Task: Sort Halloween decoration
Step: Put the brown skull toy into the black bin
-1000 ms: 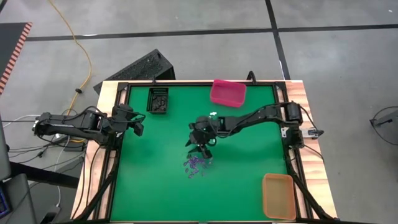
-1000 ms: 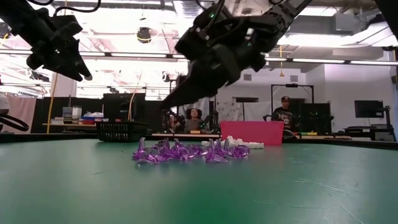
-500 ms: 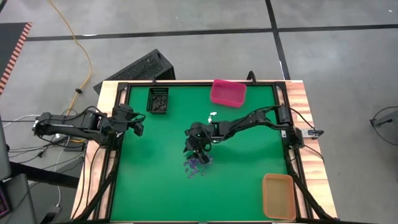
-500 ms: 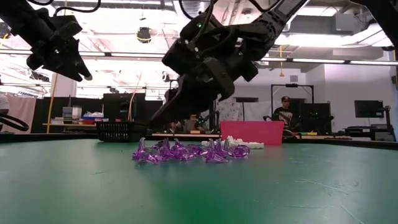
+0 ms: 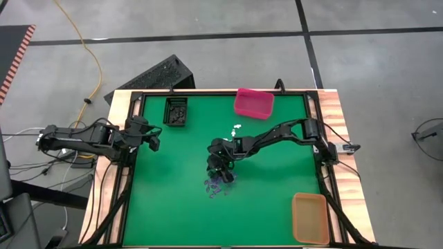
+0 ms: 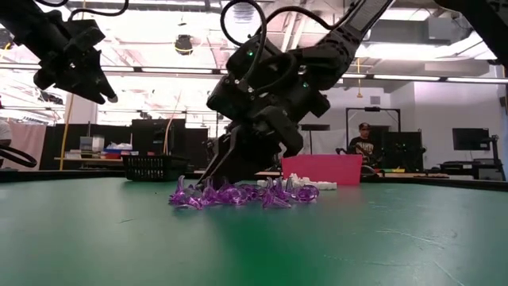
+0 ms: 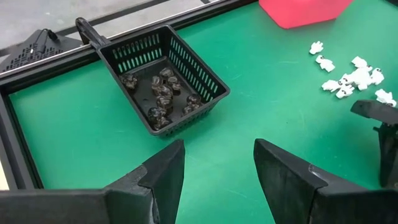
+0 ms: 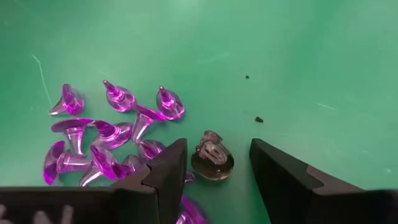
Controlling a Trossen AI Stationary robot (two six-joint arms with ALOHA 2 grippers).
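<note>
Right gripper [image 8: 217,163] lowered onto the pile
Fingers spread around one black trinket [image 8: 212,163] beside purple trinkets [image 8: 106,143]; pickup looks imminent.

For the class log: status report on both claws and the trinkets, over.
Right claw open, low over a dark trinket beside the purple pile. Left claw open, waiting near the black bin. Nothing blocking.

The green-topped table [image 5: 173,207] carries a black basket [image 5: 176,111] of dark trinkets and a pink bin [image 5: 253,102] along its far edge, an orange bin [image 5: 310,218] at the near right corner, scattered white trinkets [image 7: 348,76] and a purple trinket pile [image 6: 238,193] around the middle, with one dark trinket [image 8: 212,163] beside the pile.
</note>
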